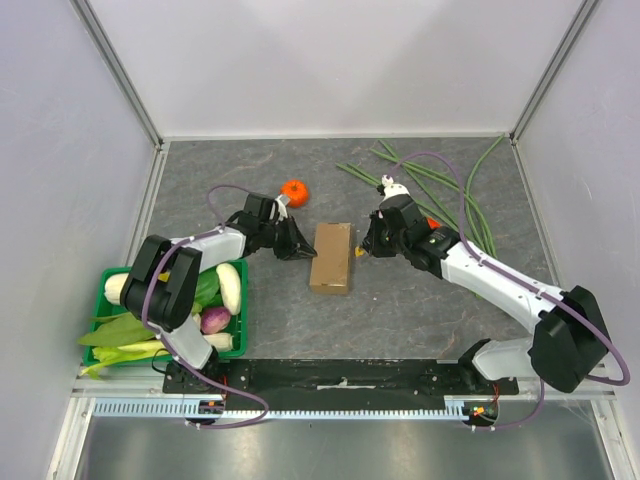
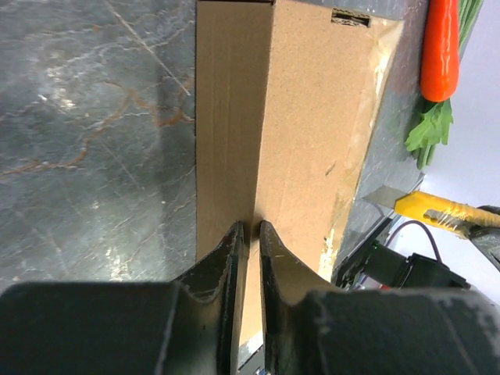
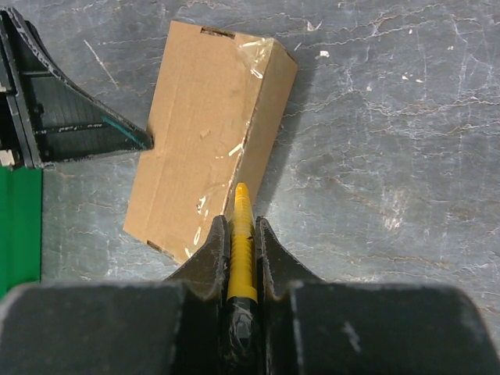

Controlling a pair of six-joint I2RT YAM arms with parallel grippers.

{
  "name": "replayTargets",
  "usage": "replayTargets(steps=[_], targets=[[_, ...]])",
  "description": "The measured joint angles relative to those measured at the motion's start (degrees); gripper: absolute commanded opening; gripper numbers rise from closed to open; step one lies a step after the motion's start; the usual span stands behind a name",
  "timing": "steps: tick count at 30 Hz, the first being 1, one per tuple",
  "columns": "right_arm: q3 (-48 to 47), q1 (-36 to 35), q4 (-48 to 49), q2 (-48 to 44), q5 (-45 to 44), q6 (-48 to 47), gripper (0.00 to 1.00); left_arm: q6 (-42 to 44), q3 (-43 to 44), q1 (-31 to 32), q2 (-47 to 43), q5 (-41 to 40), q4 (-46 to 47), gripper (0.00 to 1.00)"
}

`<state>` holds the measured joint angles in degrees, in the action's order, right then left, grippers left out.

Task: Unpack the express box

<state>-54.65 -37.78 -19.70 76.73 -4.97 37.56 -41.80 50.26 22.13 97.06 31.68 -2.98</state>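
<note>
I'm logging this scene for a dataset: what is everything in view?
express box: one, brown, table centre, between the grippers
utility knife: one, yellow, tip at the box's edge
round fruit: one, orange, behind the left gripper
long beans: several, green, far right
carrot: one, orange with green leaves, beyond the box
crate: one, green, near left, holding mixed vegetables
table: one, dark grey marbled
left gripper: black, shut, tip against the box
right gripper: black, shut on the utility knife

Express box (image 2: 305,117) end behind left claw (image 2: 250,228)
</note>
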Motion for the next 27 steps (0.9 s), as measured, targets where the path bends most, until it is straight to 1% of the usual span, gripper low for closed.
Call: replayTargets(steps=[9,15,21,27], targets=[[-1.2,-0.7,-0.2,-0.7,-1.6,0.4,0.00,-0.9,-3.2,-5.3,0.0,4.5,2.3,0.16],[-2.0,-0.7,-0.6,0.2,-3.0,0.4,0.00,-1.0,-5.6,-7.0,1.2,4.2,1.3,0.16],[-4.0,-1.9,-0.1,7.3,-2.7,0.2,0.00,-1.0,-5.7,-7.0,1.6,4.3,1.2,0.16],[-9.2,-5.3,0.8,14.8,-2.6,-0.6,0.00,-1.0,-5.7,-7.0,1.6,4.2,0.8,0.17]])
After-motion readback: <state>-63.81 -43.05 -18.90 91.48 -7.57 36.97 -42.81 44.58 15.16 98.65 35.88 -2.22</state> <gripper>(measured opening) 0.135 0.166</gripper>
